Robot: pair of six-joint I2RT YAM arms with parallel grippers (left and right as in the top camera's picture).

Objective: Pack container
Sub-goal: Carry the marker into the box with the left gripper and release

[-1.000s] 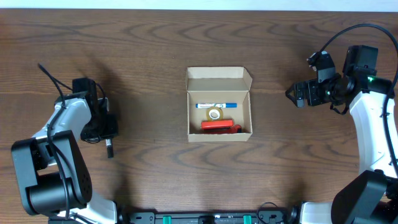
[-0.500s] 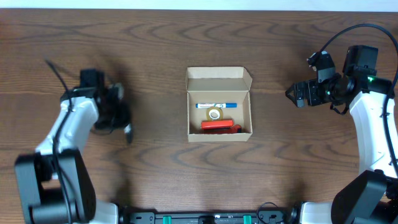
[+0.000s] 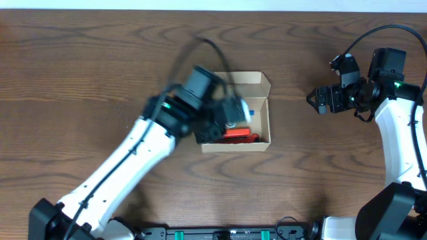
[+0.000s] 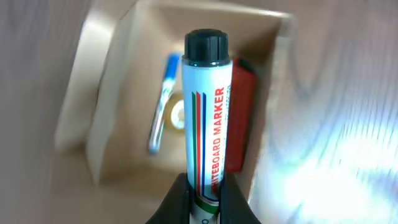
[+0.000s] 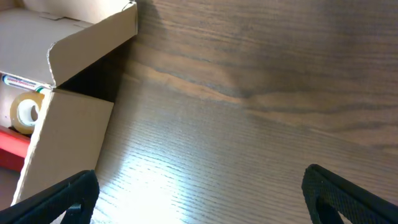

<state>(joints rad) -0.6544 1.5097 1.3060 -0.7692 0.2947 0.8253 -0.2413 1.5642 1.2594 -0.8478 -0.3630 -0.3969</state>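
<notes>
Two arms work over a dark brown, wood-grained worktop (image 3: 100, 60), with a pale strip showing beyond its far edge and a black rail with green fittings (image 3: 220, 235) along its near edge. The container (image 3: 269, 120), a tan cardboard box, sits at the middle of the worktop with its flap lid folded back toward the far edge and its cavity open upward. Inside lie a blue pen (image 4: 163, 99), a small roll of clear tape (image 4: 177, 114) and a red object (image 4: 244, 112), the pen nearest the lid side and the red object against the near wall. The left claw (image 4: 204, 200) is pressed together on the lower end of a whiteboard marker (image 4: 208, 106), a white barrel with a black cap and red lettering. The marker stands out beyond the fingertips, and past it the left wrist view looks down into the open container. In the overhead view this arm reaches in from the near left corner and is blurred where it covers the left part of the box. The right claw (image 3: 315, 101) is spread wide and grips nothing. It hangs near the right edge of the worktop, pointing toward the container but well apart from it, with bare wood between its fingertips.
</notes>
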